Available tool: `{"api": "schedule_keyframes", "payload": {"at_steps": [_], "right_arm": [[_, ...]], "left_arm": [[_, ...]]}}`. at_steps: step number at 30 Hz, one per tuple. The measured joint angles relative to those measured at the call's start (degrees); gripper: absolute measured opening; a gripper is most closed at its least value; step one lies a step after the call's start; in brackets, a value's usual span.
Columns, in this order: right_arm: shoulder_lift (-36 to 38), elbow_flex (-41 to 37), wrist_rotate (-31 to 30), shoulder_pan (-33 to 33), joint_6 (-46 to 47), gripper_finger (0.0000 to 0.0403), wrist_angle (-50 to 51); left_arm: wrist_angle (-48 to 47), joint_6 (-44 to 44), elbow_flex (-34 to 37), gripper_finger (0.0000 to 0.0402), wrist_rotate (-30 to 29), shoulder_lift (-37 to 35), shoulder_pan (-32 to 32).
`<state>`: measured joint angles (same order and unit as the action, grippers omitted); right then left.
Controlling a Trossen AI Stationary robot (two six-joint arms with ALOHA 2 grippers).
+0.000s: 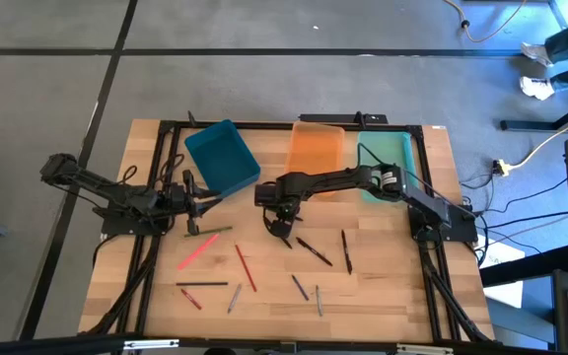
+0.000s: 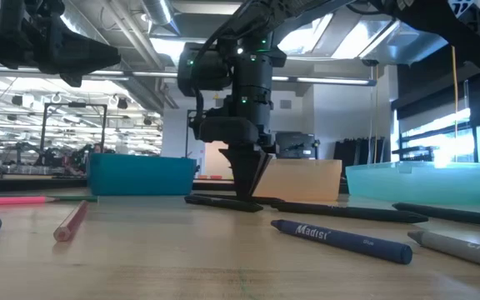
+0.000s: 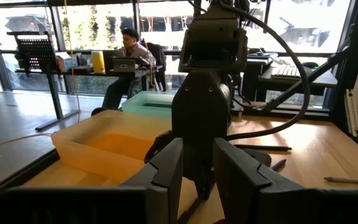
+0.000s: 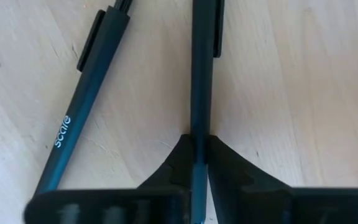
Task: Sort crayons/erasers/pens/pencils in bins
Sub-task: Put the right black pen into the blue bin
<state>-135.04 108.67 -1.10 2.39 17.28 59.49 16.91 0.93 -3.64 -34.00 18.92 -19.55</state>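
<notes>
From above, the right gripper (image 1: 282,229) is reaching down mid-worktop (image 1: 383,286), nearer the dark pen (image 1: 284,240) than the left gripper (image 1: 197,200), whose jaws are sitting partly open. In the right wrist view, jaws are pinching the pen (image 4: 199,93), crossing its long axis.

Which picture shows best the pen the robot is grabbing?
The right wrist view: the right gripper is shut on the pen, seen close. High view shows only a dark speck; low view a dark stick on the table; left wrist view hides it.
</notes>
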Motion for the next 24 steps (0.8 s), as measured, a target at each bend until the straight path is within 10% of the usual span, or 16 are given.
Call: {"api": "schedule_keyframes", "payload": {"at_steps": [14,24], "right_arm": [[-0.39,16.06,-0.97,2.31,-2.49,0.0037,5.98],[-0.63,19.51,1.61,8.27,-0.54,0.0045,-21.52]], "left_arm": [[0.00,0.02,0.00,0.0081,-0.02,0.00,0.00],[0.57,-1.88,-0.02,0.0081,-3.80,-0.02,0.02]]}}
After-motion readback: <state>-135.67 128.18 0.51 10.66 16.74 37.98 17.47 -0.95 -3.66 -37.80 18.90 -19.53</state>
